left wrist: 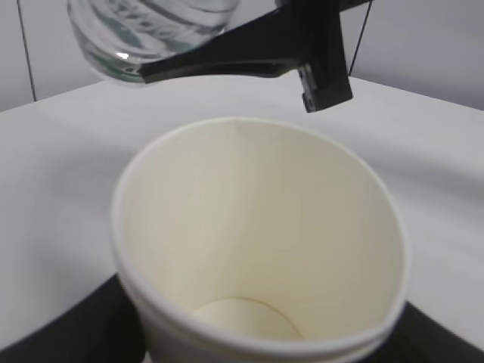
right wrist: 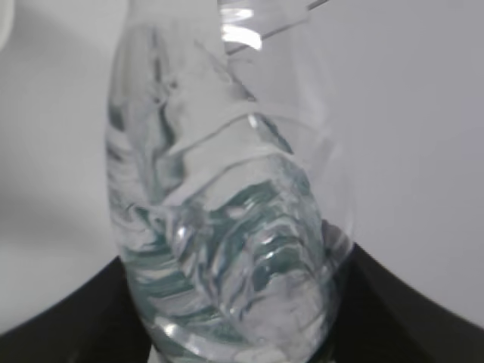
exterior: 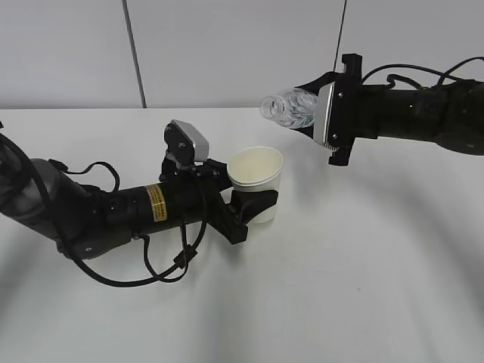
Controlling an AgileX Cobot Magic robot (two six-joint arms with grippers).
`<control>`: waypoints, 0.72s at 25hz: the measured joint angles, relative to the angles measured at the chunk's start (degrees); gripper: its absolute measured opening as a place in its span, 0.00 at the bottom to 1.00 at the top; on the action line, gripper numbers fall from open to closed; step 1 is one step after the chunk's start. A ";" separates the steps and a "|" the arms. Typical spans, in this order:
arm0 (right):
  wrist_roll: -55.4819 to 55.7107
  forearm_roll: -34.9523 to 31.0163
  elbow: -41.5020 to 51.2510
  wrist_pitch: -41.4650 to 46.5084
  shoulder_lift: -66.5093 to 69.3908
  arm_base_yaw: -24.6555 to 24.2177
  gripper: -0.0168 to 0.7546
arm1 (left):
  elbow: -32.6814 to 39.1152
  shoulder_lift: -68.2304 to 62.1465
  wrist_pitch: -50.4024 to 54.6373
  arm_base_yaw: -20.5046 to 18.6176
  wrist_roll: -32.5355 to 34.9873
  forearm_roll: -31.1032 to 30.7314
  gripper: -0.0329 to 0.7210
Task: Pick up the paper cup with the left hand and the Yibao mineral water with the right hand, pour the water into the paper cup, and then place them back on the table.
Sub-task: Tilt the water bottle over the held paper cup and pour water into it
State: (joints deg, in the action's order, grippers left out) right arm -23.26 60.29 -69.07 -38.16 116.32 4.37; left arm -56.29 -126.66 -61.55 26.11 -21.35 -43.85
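The exterior view looks down at a slant from in front of the table, facing the grey wall, far enough back to take in both arms. The left wrist view sits just behind the left claw, peering forward and down into the mouth of the cup between its fingers, very near; beyond the claw it catches the bottle above. The right wrist view sits just behind the right claw, looking along the bottle, close enough to blur. All three views share the bottle.
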 joint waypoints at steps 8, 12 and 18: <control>-1.64 0.00 0.00 0.24 0.00 0.40 0.60 | -1.30 0.00 2.07 0.94 0.00 -0.10 0.61; -2.64 0.00 0.00 0.59 0.00 0.40 0.60 | -1.34 0.00 2.13 0.94 0.00 -0.10 0.61; -5.27 0.00 0.00 2.51 0.00 0.40 0.60 | -1.34 0.00 2.18 0.94 0.00 -0.10 0.61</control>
State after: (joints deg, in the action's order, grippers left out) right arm -28.53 60.29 -69.07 -35.65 116.32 4.77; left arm -57.63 -126.66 -59.37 27.05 -21.35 -43.95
